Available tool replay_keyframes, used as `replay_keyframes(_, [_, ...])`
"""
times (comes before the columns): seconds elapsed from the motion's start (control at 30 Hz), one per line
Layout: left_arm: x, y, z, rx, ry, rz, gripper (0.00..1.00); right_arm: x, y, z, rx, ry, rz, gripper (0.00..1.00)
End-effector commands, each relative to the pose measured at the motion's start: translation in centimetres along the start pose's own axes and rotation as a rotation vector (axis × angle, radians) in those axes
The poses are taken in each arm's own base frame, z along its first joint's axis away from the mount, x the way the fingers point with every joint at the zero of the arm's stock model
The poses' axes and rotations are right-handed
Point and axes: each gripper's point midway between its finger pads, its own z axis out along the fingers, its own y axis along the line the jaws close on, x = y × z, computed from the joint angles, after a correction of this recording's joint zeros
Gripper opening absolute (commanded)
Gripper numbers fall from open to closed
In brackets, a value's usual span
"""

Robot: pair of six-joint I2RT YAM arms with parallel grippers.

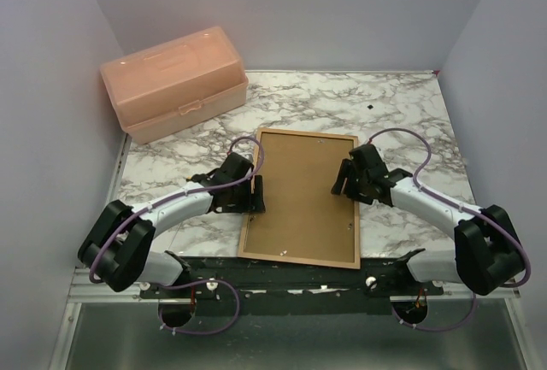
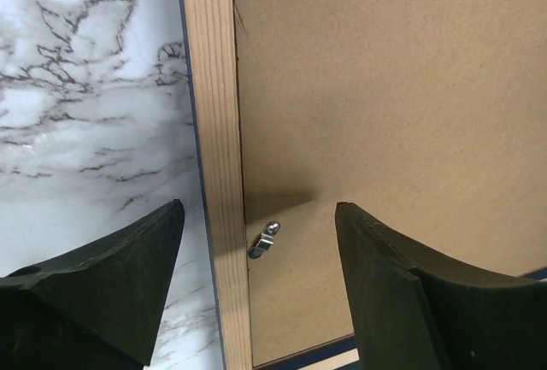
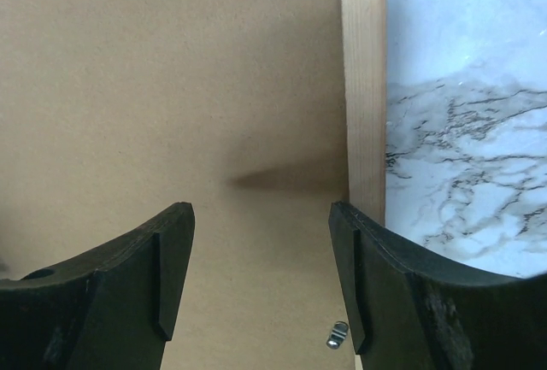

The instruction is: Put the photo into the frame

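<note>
Left gripper (image 2: 256, 216) and right gripper (image 3: 261, 212) gape empty astride the frame (image 2: 214, 88) rails by the desk's (image 1: 402, 114) near edge; we'd best close on the rails.

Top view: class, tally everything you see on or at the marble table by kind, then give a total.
Picture frame: 1
Brown backing board: 1
Peach plastic box: 1
Robot arms: 2
Total: 5

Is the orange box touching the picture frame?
Apart. The top view shows a strip of bare marble table between the peach box at the back left and the frame lying flat in the middle.
</note>
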Motion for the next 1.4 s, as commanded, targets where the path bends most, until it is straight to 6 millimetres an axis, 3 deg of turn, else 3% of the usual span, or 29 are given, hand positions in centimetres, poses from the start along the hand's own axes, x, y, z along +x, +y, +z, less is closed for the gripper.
replay_keyframes(0.0, [2.6, 1.5, -0.4, -0.071, 0.050, 0.008, 0.72, 2.8, -2.5, 0.8, 0.079, 0.074, 0.004, 0.72])
replay_keyframes(0.17, [3.1, 1.6, -0.8, -0.081, 0.049, 0.021, 0.73, 1.6, -0.9, -0.6, 0.000, 0.038, 0.004, 0.74])
replay_keyframes(0.23, [3.2, 1.6, -0.9, -0.083, 0.047, 0.025, 0.73, 0.8, -0.6, -1.4, -0.018, -0.003, 0.012, 0.84])
replay_keyframes(0.37, [3.4, 1.9, -1.1, -0.099, 0.042, 0.032, 0.69, -0.5, -1.2, -2.7, -0.002, -0.078, 0.037, 0.93])
replay_keyframes(0.47, [3.6, 2.1, -0.9, -0.112, 0.048, 0.033, 0.65, -0.7, -2.2, -2.9, 0.027, -0.092, 0.067, 0.94])
replay_keyframes(0.6, [4.0, 2.2, -0.7, -0.124, 0.062, 0.037, 0.61, 0.1, -4.1, -1.9, 0.072, -0.053, 0.116, 0.94])
replay_keyframes(0.73, [3.8, 2.6, -0.6, -0.151, 0.051, 0.044, 0.48, 1.4, -5.4, -0.5, 0.085, 0.005, 0.169, 0.94])
replay_keyframes(1.03, [3.5, 2.5, 0.3, -0.162, 0.051, 0.035, 0.21, 3.6, -4.7, 1.7, 0.024, 0.120, 0.154, 0.94])
replay_keyframes(1.17, [3.6, 2.4, 0.8, -0.183, 0.059, 0.040, 0.12, 3.3, -4.2, 1.9, 0.009, 0.139, 0.126, 0.92])
replay_keyframes(1.27, [3.8, 2.4, 1.1, -0.201, 0.069, 0.042, 0.00, 3.1, -3.7, 2.0, -0.012, 0.153, 0.103, 0.92])
replay_keyframes(1.37, [3.8, 2.1, 1.0, -0.194, 0.070, 0.041, 0.00, 3.1, -3.3, 2.3, -0.023, 0.174, 0.089, 0.91])
